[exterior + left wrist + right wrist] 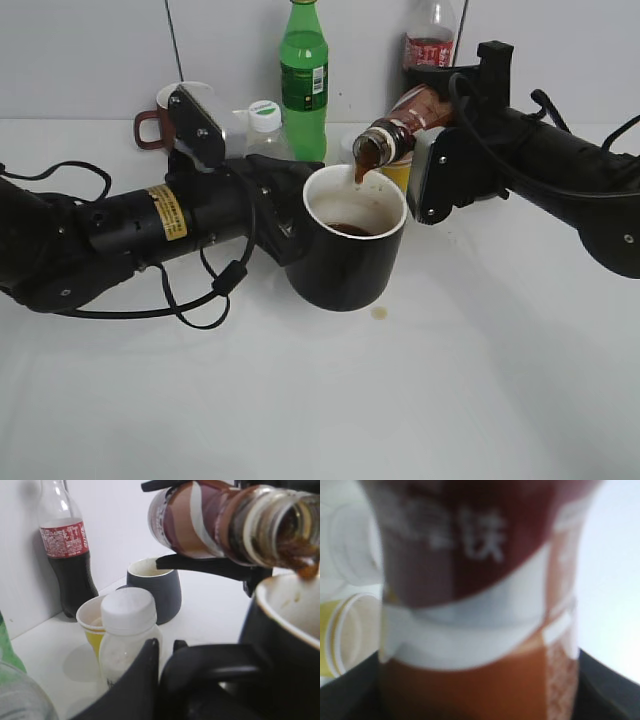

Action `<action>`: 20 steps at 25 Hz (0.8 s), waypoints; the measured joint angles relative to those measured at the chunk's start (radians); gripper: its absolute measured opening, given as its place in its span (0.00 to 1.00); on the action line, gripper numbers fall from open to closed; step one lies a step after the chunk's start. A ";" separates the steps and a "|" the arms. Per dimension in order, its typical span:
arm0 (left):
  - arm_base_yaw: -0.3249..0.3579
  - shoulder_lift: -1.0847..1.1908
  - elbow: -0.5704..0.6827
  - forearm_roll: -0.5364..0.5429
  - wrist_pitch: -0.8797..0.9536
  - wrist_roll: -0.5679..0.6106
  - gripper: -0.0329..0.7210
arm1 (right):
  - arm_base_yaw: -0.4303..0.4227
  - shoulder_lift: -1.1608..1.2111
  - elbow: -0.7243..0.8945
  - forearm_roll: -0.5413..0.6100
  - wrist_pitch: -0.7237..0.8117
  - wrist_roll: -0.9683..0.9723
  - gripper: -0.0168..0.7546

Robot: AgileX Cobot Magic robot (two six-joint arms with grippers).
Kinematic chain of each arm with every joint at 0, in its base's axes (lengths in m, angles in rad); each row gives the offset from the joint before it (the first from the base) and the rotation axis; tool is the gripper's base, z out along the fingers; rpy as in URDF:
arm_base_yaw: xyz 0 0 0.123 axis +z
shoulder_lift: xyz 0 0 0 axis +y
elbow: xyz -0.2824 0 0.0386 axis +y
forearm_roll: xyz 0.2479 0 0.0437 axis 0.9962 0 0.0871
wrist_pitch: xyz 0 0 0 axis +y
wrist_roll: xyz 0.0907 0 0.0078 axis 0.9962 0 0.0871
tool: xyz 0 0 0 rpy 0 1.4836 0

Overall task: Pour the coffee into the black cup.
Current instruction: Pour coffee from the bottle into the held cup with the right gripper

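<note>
The black cup (350, 255) is held above the white table, and brown liquid lies in its bottom. My left gripper (285, 215) is shut on the cup's handle (220, 667). My right gripper (440, 135) is shut on the brown coffee bottle (400, 122), tilted with its open mouth down over the cup's rim. A thin brown stream falls from the mouth (300, 545) into the cup (285, 630). The bottle's label fills the right wrist view (475, 595).
Behind stand a green bottle (303, 75), a cola bottle (430, 35), a maroon mug (160, 120), a white-capped small bottle (127, 635), a yellow paper cup (95, 625) and a dark grey mug (155, 592). A brown drop (380, 313) lies by the cup.
</note>
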 joint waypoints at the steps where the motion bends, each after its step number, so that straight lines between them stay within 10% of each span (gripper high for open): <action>1: 0.000 0.000 0.000 0.001 0.000 0.000 0.12 | 0.000 0.000 0.000 0.004 -0.008 -0.014 0.67; 20: 0.000 0.000 0.000 0.002 -0.010 0.000 0.12 | 0.000 0.000 0.000 0.008 -0.049 -0.092 0.67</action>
